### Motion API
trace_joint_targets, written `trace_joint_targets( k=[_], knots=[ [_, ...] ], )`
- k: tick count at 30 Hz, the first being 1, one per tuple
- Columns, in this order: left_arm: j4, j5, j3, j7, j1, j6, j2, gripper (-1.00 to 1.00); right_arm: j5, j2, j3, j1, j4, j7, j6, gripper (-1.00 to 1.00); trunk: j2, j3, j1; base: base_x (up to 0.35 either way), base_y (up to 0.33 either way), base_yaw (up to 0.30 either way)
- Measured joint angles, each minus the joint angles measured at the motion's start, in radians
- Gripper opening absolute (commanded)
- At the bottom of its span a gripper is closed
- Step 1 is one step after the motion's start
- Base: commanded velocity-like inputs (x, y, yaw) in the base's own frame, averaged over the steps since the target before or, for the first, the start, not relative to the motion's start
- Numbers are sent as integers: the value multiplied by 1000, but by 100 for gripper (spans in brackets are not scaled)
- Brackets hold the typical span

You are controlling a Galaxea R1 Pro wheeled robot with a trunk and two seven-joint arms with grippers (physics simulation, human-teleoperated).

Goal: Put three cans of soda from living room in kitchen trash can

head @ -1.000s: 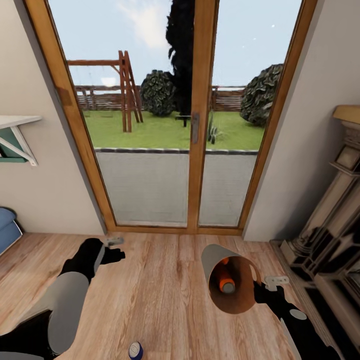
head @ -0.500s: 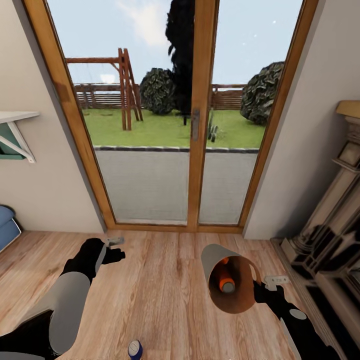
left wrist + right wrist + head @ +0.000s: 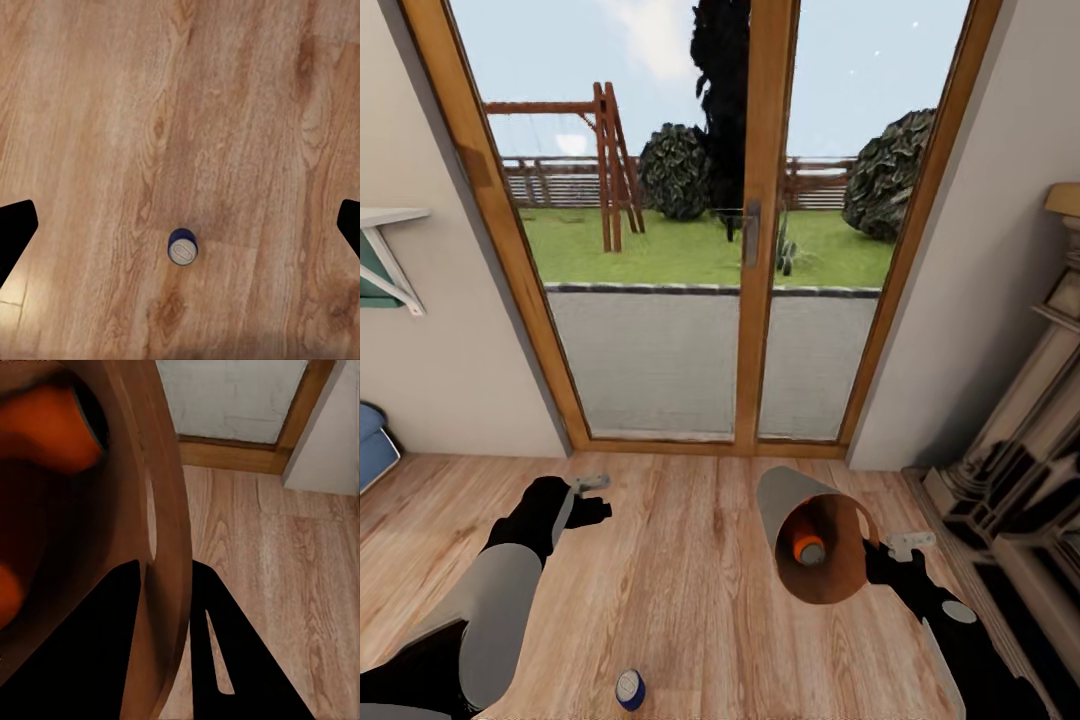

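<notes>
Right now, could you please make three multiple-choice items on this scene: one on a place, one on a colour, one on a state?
1. Where does the blue can stand?
A. On the wood floor
B. On a shelf
C. Inside the trash can

2. What colour is the can seen inside the trash can?
A. Green
B. Orange
C. White

3. How is the trash can held?
A. Upright on the floor
B. Upside down
C. Tilted, its rim gripped by the right end effector

Answers: 1 A, it stands alone on the planks; 2 B, orange body with silvery top; 3 C, its opening faces the head camera.

Tilted tash can; blue can upright.
</notes>
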State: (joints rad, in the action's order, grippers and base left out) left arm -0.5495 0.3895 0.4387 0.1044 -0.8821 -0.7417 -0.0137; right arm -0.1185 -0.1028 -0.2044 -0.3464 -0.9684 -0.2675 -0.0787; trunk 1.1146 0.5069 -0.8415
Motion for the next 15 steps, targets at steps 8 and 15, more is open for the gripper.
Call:
trace_joint_targets(
  k=[8, 15],
  knots=[
    [-1, 1, 0, 0, 0, -1, -9, 100, 0, 13, -6, -1, -146, -9, -111, -100, 56, 37, -31, 0, 0, 0],
    [-1, 1, 0, -1, 0, -1, -19, 100, -2, 15, -10, -1, -290, -12, -222, -100, 105, 70, -57, 0, 0, 0]
  ],
)
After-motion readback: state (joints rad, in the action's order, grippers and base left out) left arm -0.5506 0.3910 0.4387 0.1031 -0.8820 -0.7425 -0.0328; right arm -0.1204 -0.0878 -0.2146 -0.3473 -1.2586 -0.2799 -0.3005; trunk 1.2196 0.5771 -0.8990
